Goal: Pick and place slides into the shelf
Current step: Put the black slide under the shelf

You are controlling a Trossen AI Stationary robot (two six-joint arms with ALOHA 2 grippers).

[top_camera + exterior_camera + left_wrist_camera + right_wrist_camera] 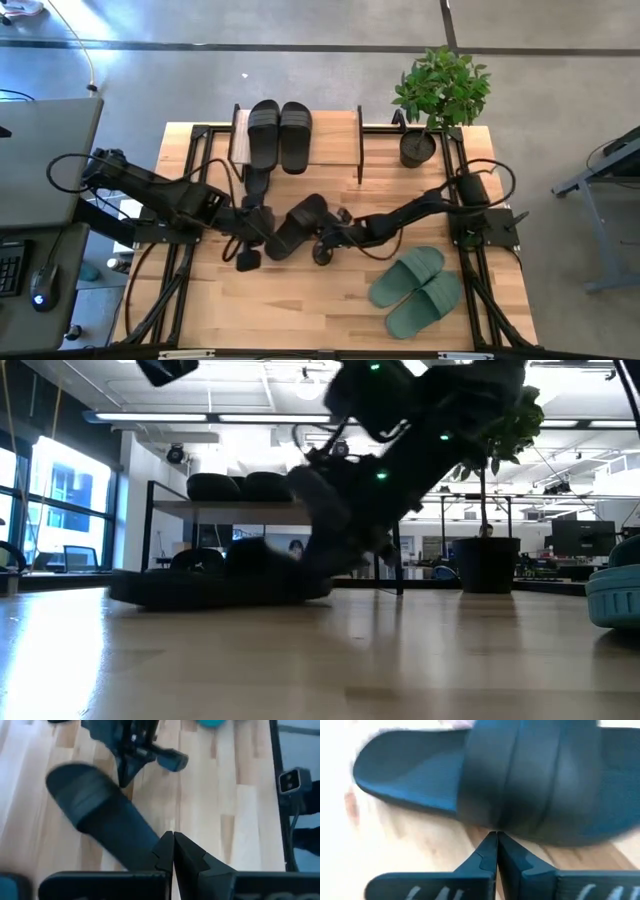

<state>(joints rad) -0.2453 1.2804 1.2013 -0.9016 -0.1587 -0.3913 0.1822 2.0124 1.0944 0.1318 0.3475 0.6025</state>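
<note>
**A:** Closest in, the right end effector (496, 840) has its two fingers pressed flat together, tips right against the strap side of a black slide (520, 785). I see nothing between them.

**B:** Same on the other side. The left end effector (173, 840) is pinched to a narrow point at the slide's edge and isn't holding it. So the slide lies on the surface (300, 310), mid-table, with one arm to its left and one to its right.

**A:** That's my worry. With the fingers closed, any push forward would shove the slide instead of grasping it. It could skid or spin.

**B:** And spin into what? There's another black slide (258, 185) just beyond it, at the near edge of the shelf (335, 140). A nudge could knock that one askew.

**A:** The arms are also close to each other. If both go for the same slide, I'd expect the fingers to collide over it.

**B:** The shelf top has two black slides (280, 135) on its left half, and the right half is bare. Carrying in too far left could bump that pair.

**A:** The green pair (415, 290) sits near right, well apart, so it's safe for now. The plant (440, 95) at far right only matters if the right arm swings wide.
</note>
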